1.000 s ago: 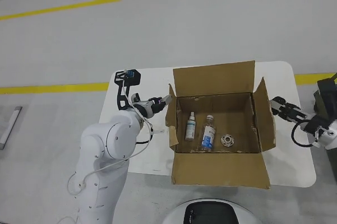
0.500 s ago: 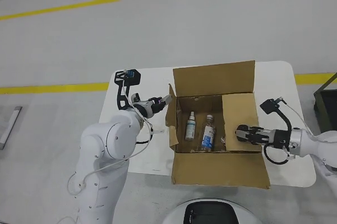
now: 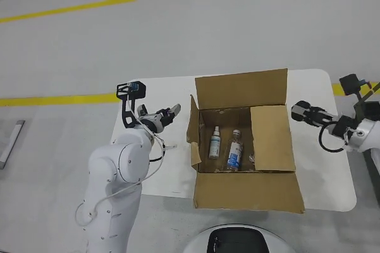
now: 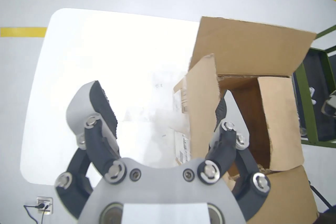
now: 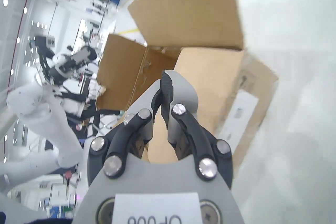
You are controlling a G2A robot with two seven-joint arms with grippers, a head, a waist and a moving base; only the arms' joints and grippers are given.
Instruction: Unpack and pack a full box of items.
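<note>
The cardboard box (image 3: 246, 190) sits mid-table (image 3: 177, 182), its right flap (image 3: 272, 139) lying flat over the opening and two bottles (image 3: 214, 143) (image 3: 235, 152) lying inside, necks towards the back. The left flap (image 3: 193, 126) stands upright, its long edge running front to back, just beside the left gripper (image 3: 171, 112), whose fingers are spread and empty. That arm looks best placed to fold it. The right gripper (image 3: 296, 111) hangs clenched on nothing beyond the box's right side. The bottles' blue-and-white labels and a white sticker on the box are too small to read

box (image 3: 240, 88) floor: partly hidden under folded flap (image 3: 272, 138)
left gripper (image 4: 159, 95) finger (image 4: 221, 110): fully in view beside box's side flap
</note>
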